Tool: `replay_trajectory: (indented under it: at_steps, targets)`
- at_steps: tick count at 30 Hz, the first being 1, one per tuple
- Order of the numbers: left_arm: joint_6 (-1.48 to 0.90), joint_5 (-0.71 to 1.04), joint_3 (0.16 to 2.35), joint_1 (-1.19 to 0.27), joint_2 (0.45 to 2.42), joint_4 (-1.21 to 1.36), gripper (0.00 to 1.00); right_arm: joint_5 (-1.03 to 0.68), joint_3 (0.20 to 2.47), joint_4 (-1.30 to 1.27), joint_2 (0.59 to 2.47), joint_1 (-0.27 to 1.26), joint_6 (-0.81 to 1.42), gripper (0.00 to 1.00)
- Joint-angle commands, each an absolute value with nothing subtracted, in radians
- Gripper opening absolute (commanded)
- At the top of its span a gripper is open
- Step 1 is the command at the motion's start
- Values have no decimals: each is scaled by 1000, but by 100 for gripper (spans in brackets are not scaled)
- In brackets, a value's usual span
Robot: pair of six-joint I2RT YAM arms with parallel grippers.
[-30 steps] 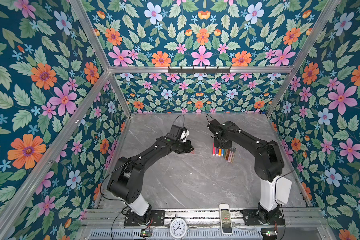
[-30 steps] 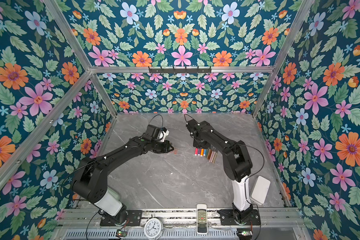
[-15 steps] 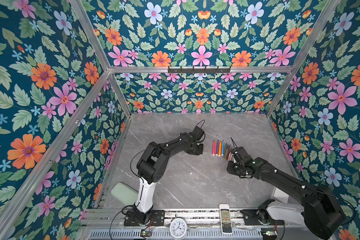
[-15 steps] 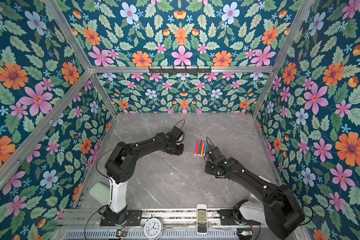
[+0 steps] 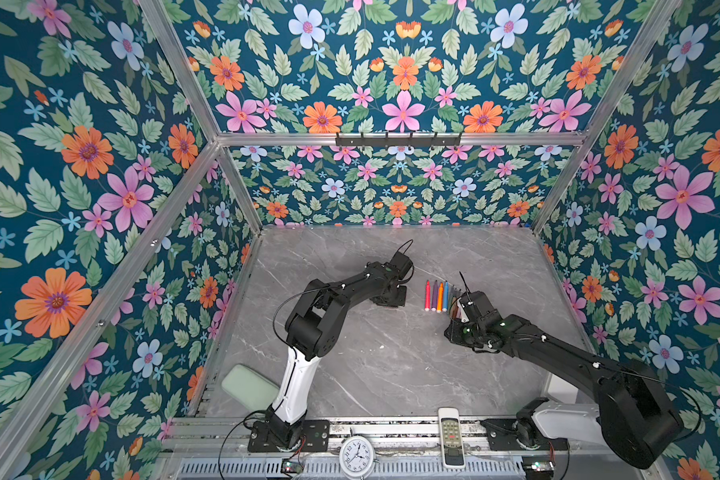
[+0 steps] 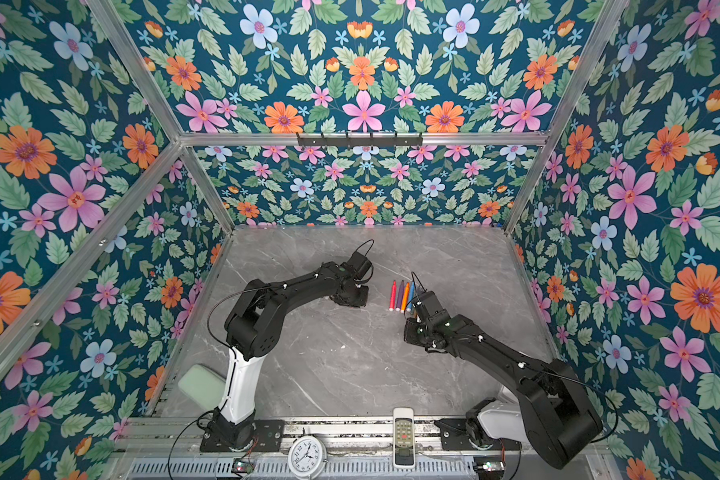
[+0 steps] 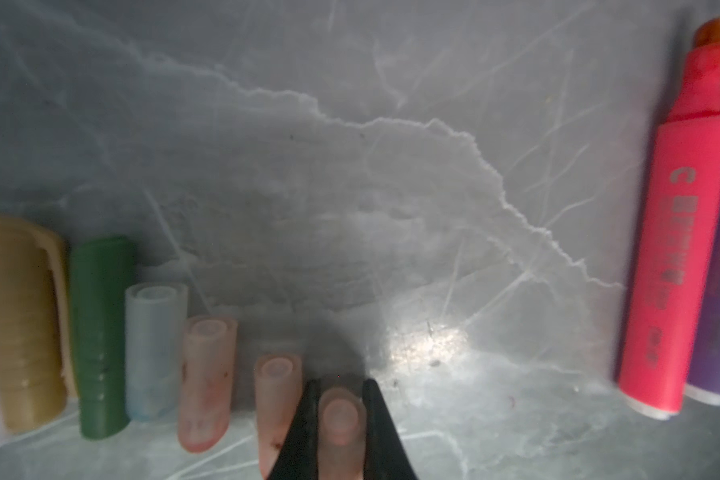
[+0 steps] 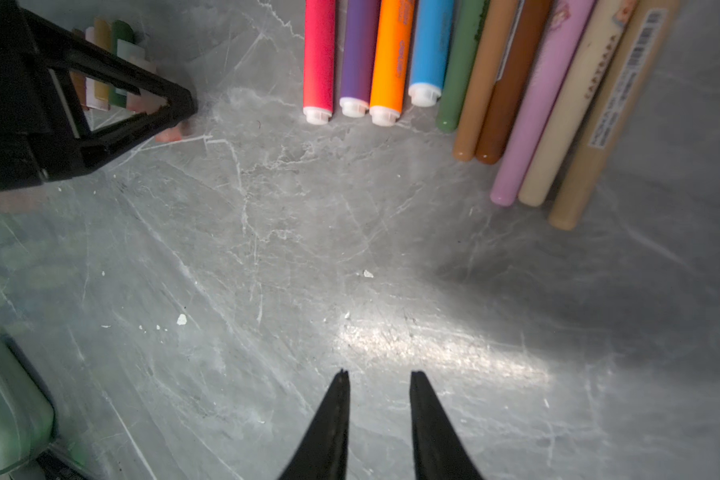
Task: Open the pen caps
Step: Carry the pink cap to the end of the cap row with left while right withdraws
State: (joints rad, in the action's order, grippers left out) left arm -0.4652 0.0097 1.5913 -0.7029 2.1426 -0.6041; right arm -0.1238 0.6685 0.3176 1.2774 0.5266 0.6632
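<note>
The pen caps (image 7: 154, 349) are lying side by side in a row on the grey counter (image 7: 350, 187): tan, green, pale blue and two pinkish ones. A further pinkish cap (image 7: 341, 419) is sitting at the end of that row, where the left gripper (image 7: 341, 386) is pinching it between its jaws, low over the surface. Whether it is touching down cannot be told. The pens (image 8: 391, 62) are resting in their own tight row, well apart from the caps. The red pen (image 7: 678, 249) nearest the caps is showing a bare tip, while the other tips are falling outside the wrist views. The right gripper (image 8: 377, 376) is hovering over bare counter, apart from the pens' blunt ends, with its jaws slightly parted and nothing between them. This is looking like the setting-down of a pulled cap, probably late in the task. The next move is calling for the left jaws to part and lift straight off without nudging the neighbouring caps. No container is standing here; caps and pens are lying directly on the counter.
</note>
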Motion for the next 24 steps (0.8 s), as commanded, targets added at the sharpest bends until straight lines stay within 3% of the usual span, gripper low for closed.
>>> replay_trajectory:
  at_steps: [1,13,18,24]
  targets:
    - [-448,-34,1598,-703,2146,-653,0,-127,676,307,1284,527,667,27]
    - [-429,-43,1611,-704,2149,-661,8,-124,680,310,1291,527,672,28]
    - [-427,-41,1618,-704,2149,-659,19,-126,681,311,1294,528,670,27]
    - [-426,-43,1629,-704,2145,-659,21,-124,679,311,1291,528,672,28]
